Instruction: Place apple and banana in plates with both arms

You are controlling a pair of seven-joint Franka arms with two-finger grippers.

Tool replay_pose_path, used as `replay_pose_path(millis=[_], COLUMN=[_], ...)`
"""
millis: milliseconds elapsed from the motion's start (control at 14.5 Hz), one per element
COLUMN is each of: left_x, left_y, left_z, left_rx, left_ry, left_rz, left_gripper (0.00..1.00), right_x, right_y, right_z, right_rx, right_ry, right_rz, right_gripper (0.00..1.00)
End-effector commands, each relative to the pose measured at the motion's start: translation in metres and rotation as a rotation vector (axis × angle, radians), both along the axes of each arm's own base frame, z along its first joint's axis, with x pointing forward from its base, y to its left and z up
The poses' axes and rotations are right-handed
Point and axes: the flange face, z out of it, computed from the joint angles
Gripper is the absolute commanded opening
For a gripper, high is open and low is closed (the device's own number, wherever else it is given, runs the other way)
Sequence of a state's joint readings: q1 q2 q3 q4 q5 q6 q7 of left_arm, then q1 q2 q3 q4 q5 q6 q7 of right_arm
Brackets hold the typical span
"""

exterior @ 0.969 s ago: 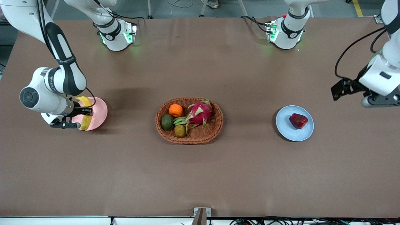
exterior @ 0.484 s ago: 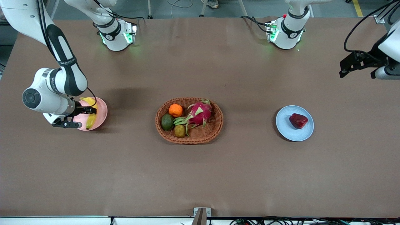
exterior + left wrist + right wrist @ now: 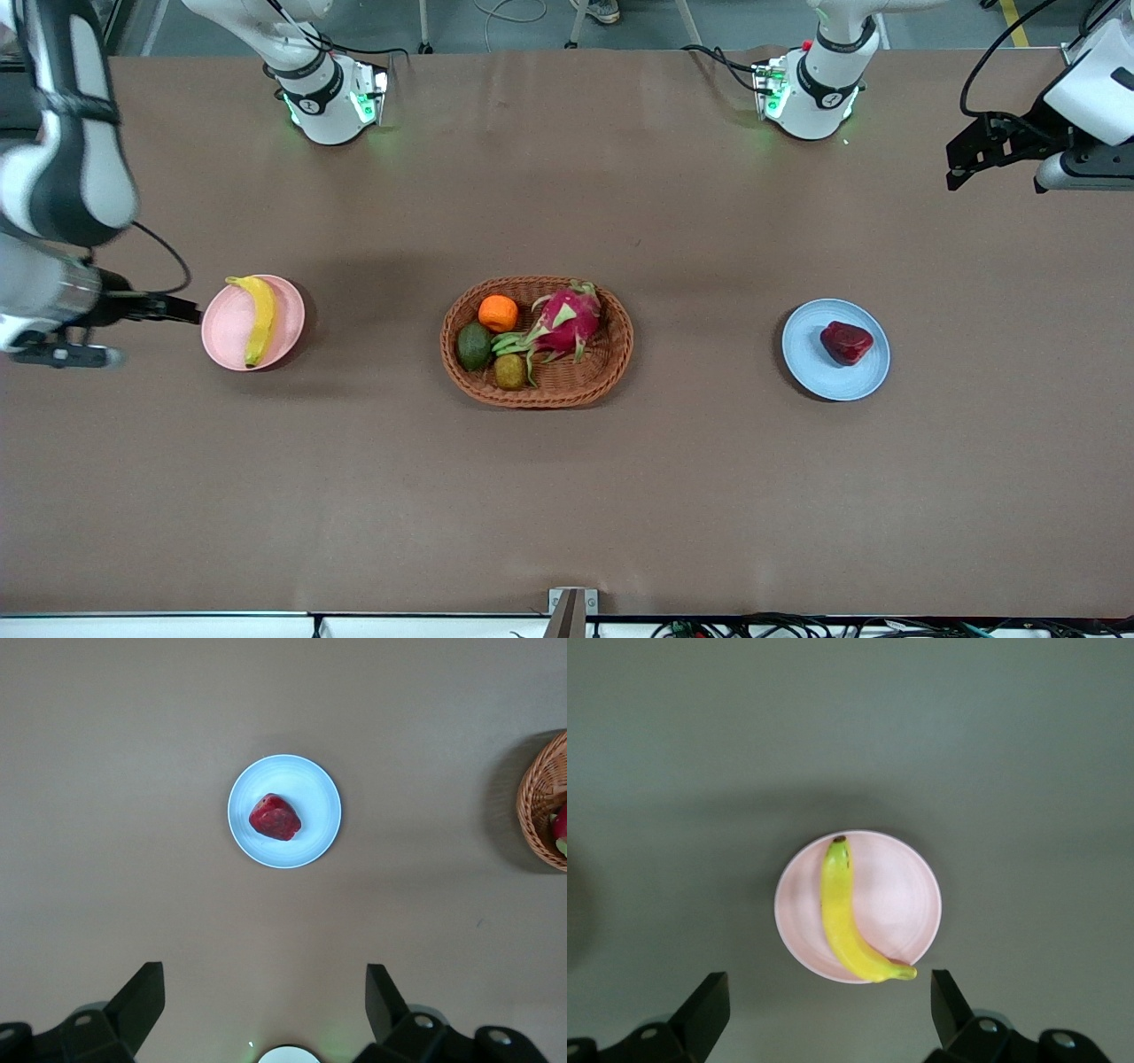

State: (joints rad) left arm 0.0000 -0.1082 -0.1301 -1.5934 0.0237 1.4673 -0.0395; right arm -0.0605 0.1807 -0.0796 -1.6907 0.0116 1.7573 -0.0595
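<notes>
Both fruits are seen resting on their plates, with both pincers drawn clear and spread apart.

The apple (image 3: 846, 343), judged firm and lumpy, lies on the blue plate (image 3: 811, 368) at frame right; the banana (image 3: 259, 319), judged soft-skinned and best taken mid-length, lies on the pink plate (image 3: 221, 332) at frame left. The right pincer (image 3: 115, 332) is blurred at the left edge; the left pincer (image 3: 997, 164), upper right, is partly cut off.

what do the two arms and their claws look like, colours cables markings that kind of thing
Both arms are white, rounded segments with black bands. The right arm has a wide black panel and a thin black cable looping near its wrist; the left arm trails black cables too. Each base glows green. The right claw and left claw are black, with blunt angular fingers.
</notes>
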Motion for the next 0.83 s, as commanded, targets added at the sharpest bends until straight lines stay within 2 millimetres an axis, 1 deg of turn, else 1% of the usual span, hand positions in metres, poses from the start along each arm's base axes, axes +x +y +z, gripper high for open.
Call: replay_pose_path(millis=[0, 138, 208, 346, 415, 484, 623, 761], left_x=[-0.01, -0.01, -0.009, -0.011, -0.013, -0.013, -0.013, -0.011], left_y=[0.0, -0.004, -0.004, -0.003, -0.002, -0.001, -0.001, 0.001], left_z=[0.002, 0.002, 0.001, 0.004, 0.007, 0.007, 0.002, 0.001], left_rx=[-0.014, -0.041, -0.052, -0.052, -0.049, -0.045, -0.041, -0.037], left_ry=[0.003, 0.006, 0.006, 0.001, -0.004, -0.004, 0.007, 0.007], left_rz=[0.002, 0.001, 0.005, 0.008, 0.008, 0.01, 0.009, 0.012], left_gripper=[1.0, 1.0, 1.0, 1.0, 1.0, 1.0, 1.0, 1.0], right_x=[0.013, 0.018, 0.018, 0.016, 0.011, 0.0, -0.007, -0.01], right_y=[0.009, 0.007, 0.008, 0.008, 0.008, 0.005, 0.005, 0.007], right_z=[0.079, 0.117, 0.128, 0.14, 0.144, 0.152, 0.16, 0.167], right_rx=[-0.014, -0.021, -0.026, -0.037, -0.038, -0.036, -0.036, -0.035], right_ry=[-0.051, -0.127, -0.148, -0.167, -0.158, -0.134, -0.143, -0.158], right_rz=[-0.013, -0.003, 0.002, 0.004, 0.001, -0.006, -0.012, -0.012], right_gripper=[1.0, 1.0, 1.0, 1.0, 1.0, 1.0, 1.0, 1.0])
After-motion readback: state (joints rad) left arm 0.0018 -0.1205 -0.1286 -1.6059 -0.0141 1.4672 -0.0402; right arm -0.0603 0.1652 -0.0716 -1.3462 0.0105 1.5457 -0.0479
